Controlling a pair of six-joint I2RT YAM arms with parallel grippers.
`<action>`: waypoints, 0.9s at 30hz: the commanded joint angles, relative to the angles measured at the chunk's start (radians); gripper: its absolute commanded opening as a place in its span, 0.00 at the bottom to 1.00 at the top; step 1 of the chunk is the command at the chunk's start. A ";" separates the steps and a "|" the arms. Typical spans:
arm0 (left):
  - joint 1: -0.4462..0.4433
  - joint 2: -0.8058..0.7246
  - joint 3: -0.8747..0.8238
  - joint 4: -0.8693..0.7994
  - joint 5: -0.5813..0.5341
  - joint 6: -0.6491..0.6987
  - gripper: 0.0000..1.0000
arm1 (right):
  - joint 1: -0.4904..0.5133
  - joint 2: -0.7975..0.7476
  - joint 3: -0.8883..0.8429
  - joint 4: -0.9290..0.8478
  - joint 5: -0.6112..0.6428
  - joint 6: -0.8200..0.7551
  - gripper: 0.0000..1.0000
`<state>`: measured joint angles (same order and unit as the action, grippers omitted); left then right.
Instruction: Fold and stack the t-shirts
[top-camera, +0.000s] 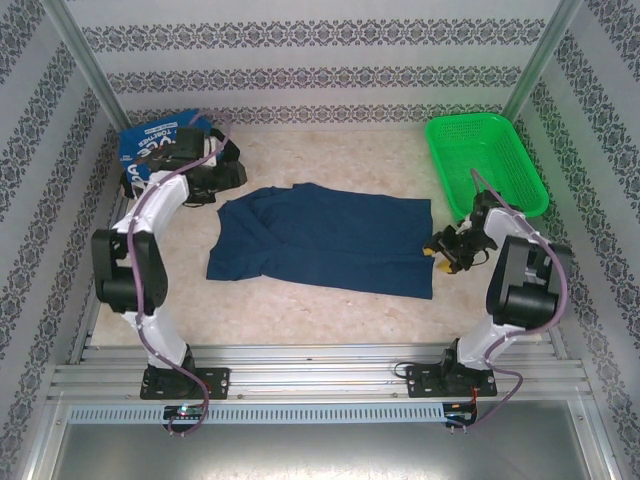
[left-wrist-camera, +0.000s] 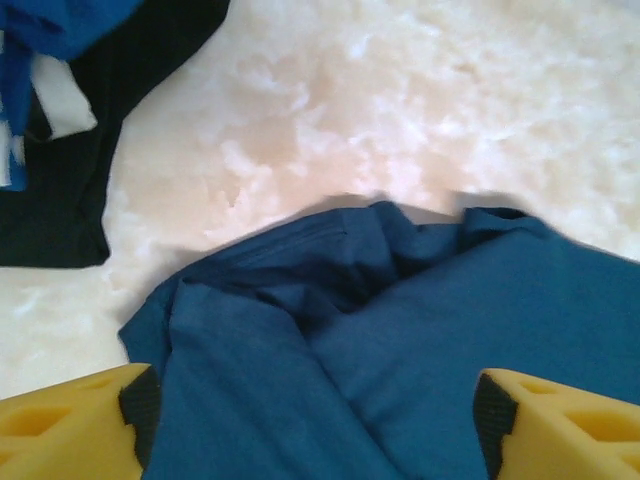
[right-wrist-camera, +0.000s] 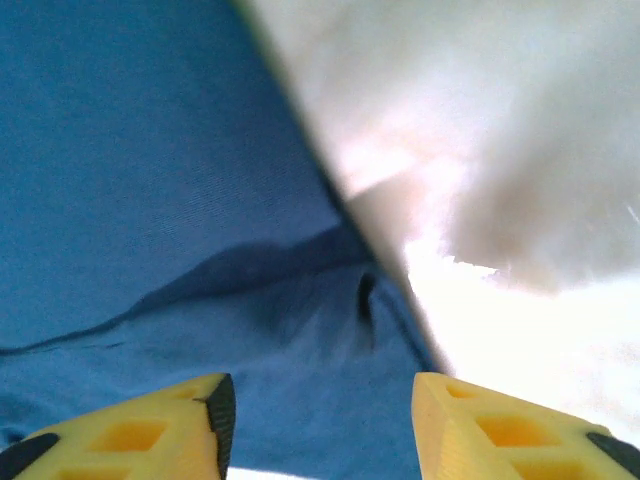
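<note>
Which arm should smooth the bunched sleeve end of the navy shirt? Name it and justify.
Left. The navy shirt's rumpled folds lie at its left end, right beneath the left gripper, whose fingers stand open over them. The right gripper sits at the opposite, flat edge, near the green basket.

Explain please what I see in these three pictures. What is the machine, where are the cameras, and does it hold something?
Two white robot arms are bolted at the near edge of a table. One picture looks down from above; the other two come from cameras on the wrists, with yellow jaws at the bottom. A navy t-shirt lies spread in the middle. Far left lies a blue t-shirt with white lettering, and the left wrist picture shows a black t-shirt under it. A green basket stands far right. The left gripper and right gripper are open over the navy cloth, holding nothing.
</note>
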<state>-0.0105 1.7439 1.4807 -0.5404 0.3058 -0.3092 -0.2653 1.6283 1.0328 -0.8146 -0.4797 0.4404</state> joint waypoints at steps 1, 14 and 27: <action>0.037 -0.210 -0.100 -0.134 0.048 -0.139 0.86 | 0.011 -0.153 -0.033 -0.087 -0.026 0.007 0.57; 0.112 -0.448 -0.668 -0.114 0.154 -0.354 0.72 | 0.083 -0.331 -0.295 -0.059 -0.071 0.100 0.62; 0.113 -0.312 -0.734 0.067 0.044 -0.371 0.62 | 0.084 -0.156 -0.298 0.086 0.001 0.109 0.57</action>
<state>0.0937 1.4174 0.7639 -0.5472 0.3946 -0.6601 -0.1917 1.4551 0.7300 -0.7605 -0.5110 0.5327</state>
